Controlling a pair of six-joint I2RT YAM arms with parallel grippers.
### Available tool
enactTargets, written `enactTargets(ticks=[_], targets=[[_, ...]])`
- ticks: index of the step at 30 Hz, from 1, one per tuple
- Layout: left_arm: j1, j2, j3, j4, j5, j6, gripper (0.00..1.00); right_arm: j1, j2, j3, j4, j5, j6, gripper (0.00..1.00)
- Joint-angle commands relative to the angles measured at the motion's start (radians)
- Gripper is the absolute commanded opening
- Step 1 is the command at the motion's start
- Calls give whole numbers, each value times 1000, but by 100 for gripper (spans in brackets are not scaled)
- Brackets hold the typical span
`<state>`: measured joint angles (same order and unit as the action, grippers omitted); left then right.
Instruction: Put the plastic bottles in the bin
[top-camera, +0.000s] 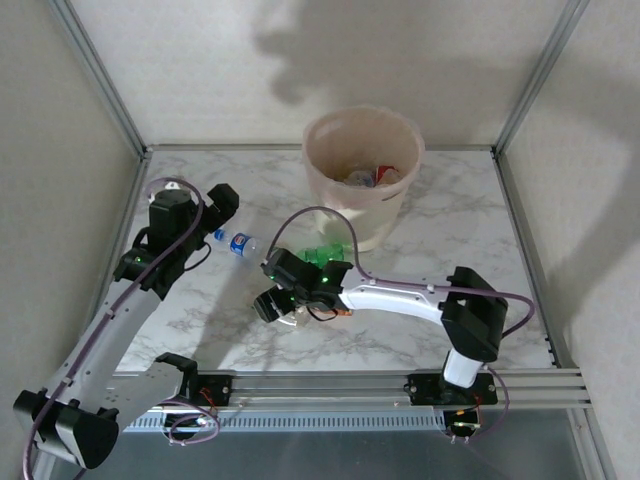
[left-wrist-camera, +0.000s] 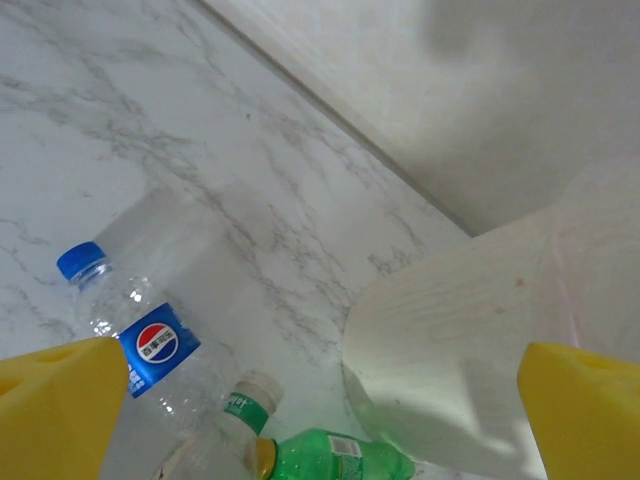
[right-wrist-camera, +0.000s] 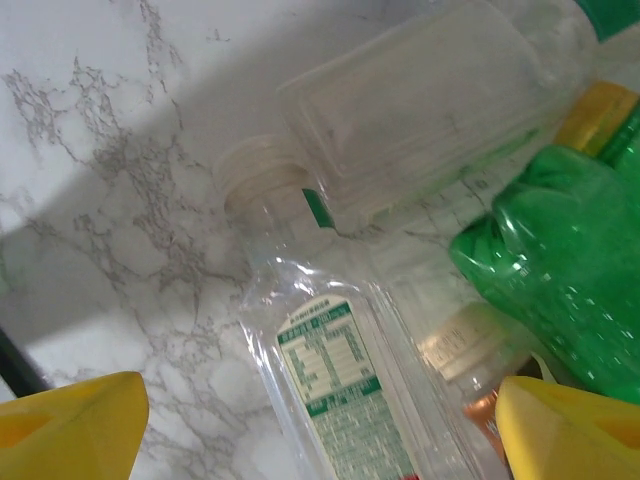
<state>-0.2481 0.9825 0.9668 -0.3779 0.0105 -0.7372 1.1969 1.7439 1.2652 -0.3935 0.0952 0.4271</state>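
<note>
Marbled worktop (top-camera: 450, 230) carries your bin (top-camera: 360, 212) near its far edge, a few bottles (top-camera: 372, 177) already inside; your right gripper (right-wrist-camera: 320, 425) stands wide over a clear green-labelled bottle (right-wrist-camera: 340, 380) beside a green bottle (right-wrist-camera: 560, 250) near the middle; your left gripper (left-wrist-camera: 320, 405) gapes wide above the blue-capped bottle (left-wrist-camera: 150, 340) toward the left edge.
</note>
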Motion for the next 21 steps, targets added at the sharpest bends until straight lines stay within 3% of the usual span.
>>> enactTargets(ticks=[1, 21], targets=[[12, -8, -11, -29, 30, -8, 100, 15, 53, 51, -62, 64, -56, 90], [42, -39, -86, -19, 76, -34, 100, 79, 288, 123, -105, 125, -88, 82]])
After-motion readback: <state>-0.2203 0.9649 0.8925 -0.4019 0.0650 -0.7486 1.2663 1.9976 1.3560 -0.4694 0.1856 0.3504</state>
